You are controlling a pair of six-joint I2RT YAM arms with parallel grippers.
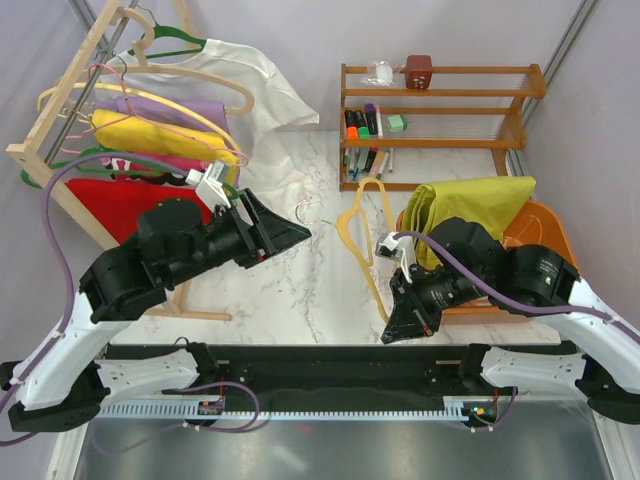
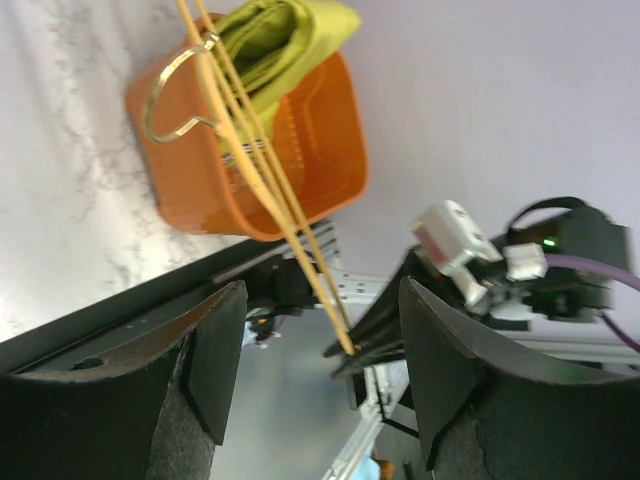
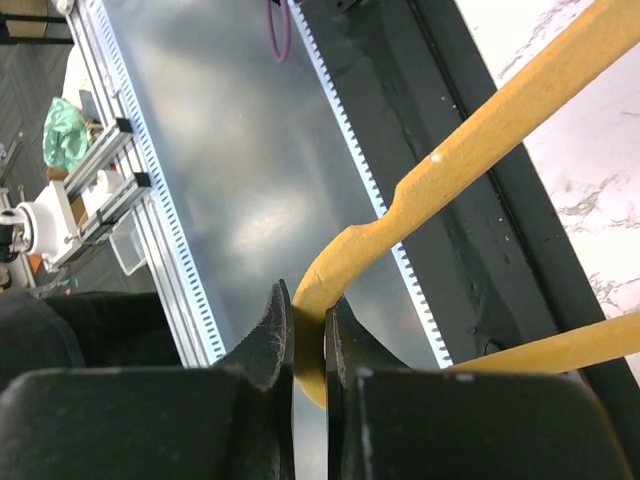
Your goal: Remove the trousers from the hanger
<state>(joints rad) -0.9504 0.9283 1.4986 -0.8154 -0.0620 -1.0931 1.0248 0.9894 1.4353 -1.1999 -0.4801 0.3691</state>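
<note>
1. Nearest, at the tabletop's (image 1: 290, 290) front edge, the right pincer (image 3: 305, 335) is pinched almost fully closed on a rounded corner of the hanger (image 3: 470, 150). The right wrist view shows the pale yellow-orange plastic squeezed between the two black fingers.
2. From that grip the hanger runs away from the arm bases across the marble. Its thin bars pass just left of the orange basket (image 1: 545, 235), and its silver hook (image 1: 308, 212) points left toward the middle of the tabletop. No cloth hangs on it. I cannot tell whether its far end touches the surface or is held clear of it.
3. To the left, the left pincer (image 1: 290, 233) sits above the tabletop with its fingers spread wide and nothing between them. It is aimed rightward at the hanger and basket, near the hook but apart from it.
4. Further back on the right, the trousers (image 1: 470, 205) lie off the hanger. They are bunched in lime-yellow folds in the orange basket, spilling over its left rim.
5. On the far left a wooden rack (image 1: 40, 130) carries other hung clothes, among them a red garment (image 1: 105, 205) and a white shirt (image 1: 255, 75).
6. Farthest away, against the wall, a wooden shelf (image 1: 440, 95) holds markers (image 1: 360, 125) and a few small items.
</note>
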